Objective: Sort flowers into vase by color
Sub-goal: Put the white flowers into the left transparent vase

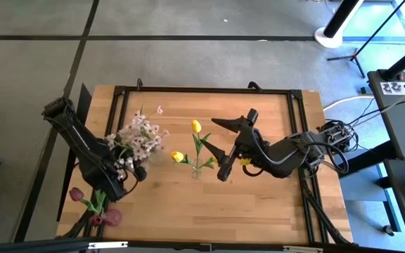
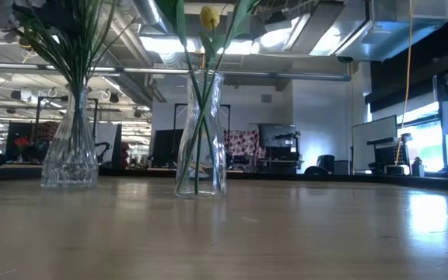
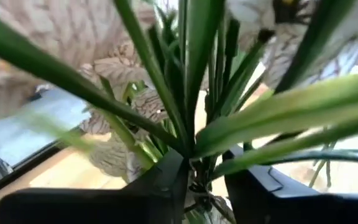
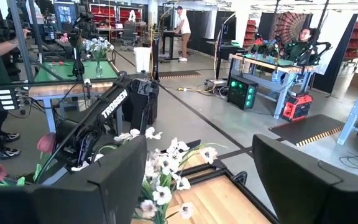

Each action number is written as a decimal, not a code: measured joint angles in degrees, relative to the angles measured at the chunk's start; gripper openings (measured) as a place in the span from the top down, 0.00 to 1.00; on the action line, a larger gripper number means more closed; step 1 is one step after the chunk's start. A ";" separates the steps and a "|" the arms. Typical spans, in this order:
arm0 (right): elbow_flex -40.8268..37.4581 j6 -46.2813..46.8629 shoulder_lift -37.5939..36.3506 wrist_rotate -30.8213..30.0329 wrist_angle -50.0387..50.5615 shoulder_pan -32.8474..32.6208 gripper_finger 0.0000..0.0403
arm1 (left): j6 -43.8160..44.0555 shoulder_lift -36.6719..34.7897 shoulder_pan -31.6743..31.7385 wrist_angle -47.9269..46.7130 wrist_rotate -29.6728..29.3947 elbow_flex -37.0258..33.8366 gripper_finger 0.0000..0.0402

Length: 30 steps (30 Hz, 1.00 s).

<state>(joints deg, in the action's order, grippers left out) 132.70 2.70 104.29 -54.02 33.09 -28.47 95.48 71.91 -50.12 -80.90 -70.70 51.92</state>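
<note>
**Left gripper clamped on the white-pink sprays; right gripper wide open above the tulip vase**

Nearest the front edge of the table, at its left corner, stood the dark red blooms, their green stems upright just beside the left arm.

A little farther in, the left gripper was closed on the stems of the white-pink sprays. In the left wrist view its two dark fingers pressed in on the bundle of green stems from both sides, with pale blossoms blurred beyond. From the low camera those stems stood in a ribbed glass vase on the left, the flower heads spreading above it.

Near the middle of the table stood a second, smoother clear vase holding yellow tulips; from above, three yellow heads showed, one higher on the table, one leaning toward the sprays and one partly hidden by the right gripper. The two vases stood near each other but apart.

Just right of the tulips, the right gripper hung with its jaws spread wide and nothing between them. In the right wrist view its fingers framed the white blossoms and the left arm behind them.

Beyond the table lay an open workshop, where other benches stood and several people were at work.
</note>
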 joint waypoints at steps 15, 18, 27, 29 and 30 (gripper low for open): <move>0.00 0.76 0.00 3.37 -0.44 0.00 0.28 | -13.96 -0.01 4.26 -0.96 14.02 12.27 0.55; -0.01 0.75 0.02 4.98 -0.21 0.43 0.28 | -15.43 -0.01 4.21 -1.37 18.32 14.89 0.54; -0.02 0.48 0.04 8.20 1.51 0.74 0.28 | -18.35 -4.61 5.81 -5.42 21.58 21.38 0.54; -0.03 0.46 0.04 8.20 2.21 0.74 0.28 | -19.60 -6.26 6.62 -5.44 23.37 21.38 0.54; -0.03 0.47 0.04 8.22 2.60 0.74 0.28 | -20.21 -6.99 6.68 -5.30 24.40 21.38 0.54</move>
<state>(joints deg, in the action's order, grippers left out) 132.68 3.17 104.33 -45.80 35.69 -27.73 75.27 64.92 -43.44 -86.20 -46.30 73.30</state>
